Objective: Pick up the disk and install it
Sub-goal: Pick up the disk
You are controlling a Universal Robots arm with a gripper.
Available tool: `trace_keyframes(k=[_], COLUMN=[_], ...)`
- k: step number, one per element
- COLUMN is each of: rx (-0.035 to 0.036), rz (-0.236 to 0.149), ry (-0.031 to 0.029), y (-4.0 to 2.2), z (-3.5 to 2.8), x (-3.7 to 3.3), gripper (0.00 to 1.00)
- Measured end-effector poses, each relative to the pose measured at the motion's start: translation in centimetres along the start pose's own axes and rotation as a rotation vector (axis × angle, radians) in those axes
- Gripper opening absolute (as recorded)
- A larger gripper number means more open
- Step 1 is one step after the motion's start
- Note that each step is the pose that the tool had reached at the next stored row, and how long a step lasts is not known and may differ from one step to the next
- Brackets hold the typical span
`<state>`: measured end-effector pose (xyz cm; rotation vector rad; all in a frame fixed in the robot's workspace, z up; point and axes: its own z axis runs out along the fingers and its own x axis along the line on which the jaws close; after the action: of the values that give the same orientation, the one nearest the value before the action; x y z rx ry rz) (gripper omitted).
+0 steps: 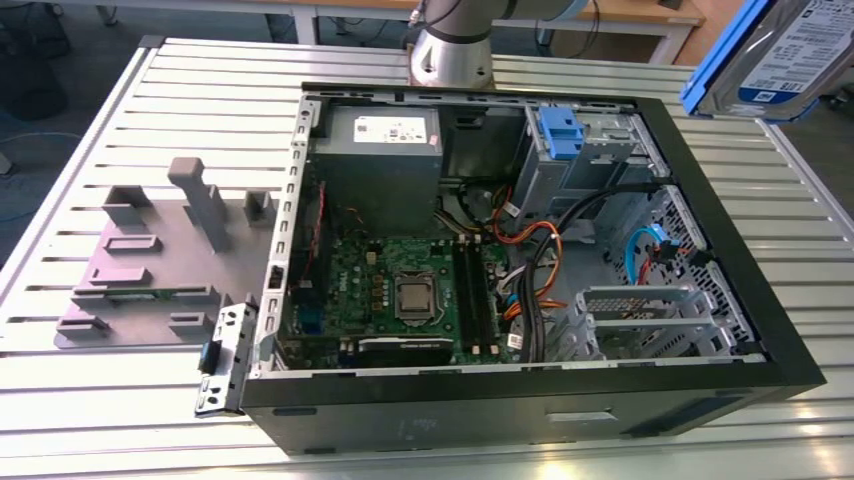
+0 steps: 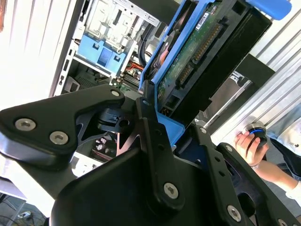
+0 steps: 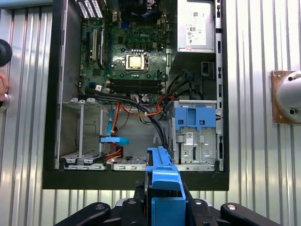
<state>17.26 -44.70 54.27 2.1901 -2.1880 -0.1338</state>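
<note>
The disk [image 1: 774, 45], a silver drive with a white-and-blue label in a blue carrier, hangs in the air at the exterior view's far right, above and beyond the open computer case [image 1: 747, 300]. In the second wrist view my gripper [image 2: 176, 125] is shut on the disk [image 2: 202, 52], with black fingers [image 2: 151, 123] pressed on both of its sides. In the first wrist view the disk's blue carrier [image 3: 163, 176] stands edge-on between the fingers, over the case's rim [image 3: 136, 181]. The grey drive bay with its blue latch [image 3: 195, 117] lies just past that rim.
Inside the case are the motherboard [image 1: 400, 285], the grey power supply [image 1: 380, 135], the bay with its blue latch [image 1: 561, 130] and orange and black cables [image 3: 141, 106]. A grey fixture [image 1: 147, 260] lies at the exterior view's left. The arm's base [image 1: 451, 45] stands behind the case. A person's hand [image 2: 251, 141] rests on a knob.
</note>
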Motion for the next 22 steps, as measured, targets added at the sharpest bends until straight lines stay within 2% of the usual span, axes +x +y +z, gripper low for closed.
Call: trace_keyframes(k=[22], rx=[0.0], rz=[0.0], ry=[0.0], y=[-0.01], z=[0.06], x=[0.56], gripper=[0.37])
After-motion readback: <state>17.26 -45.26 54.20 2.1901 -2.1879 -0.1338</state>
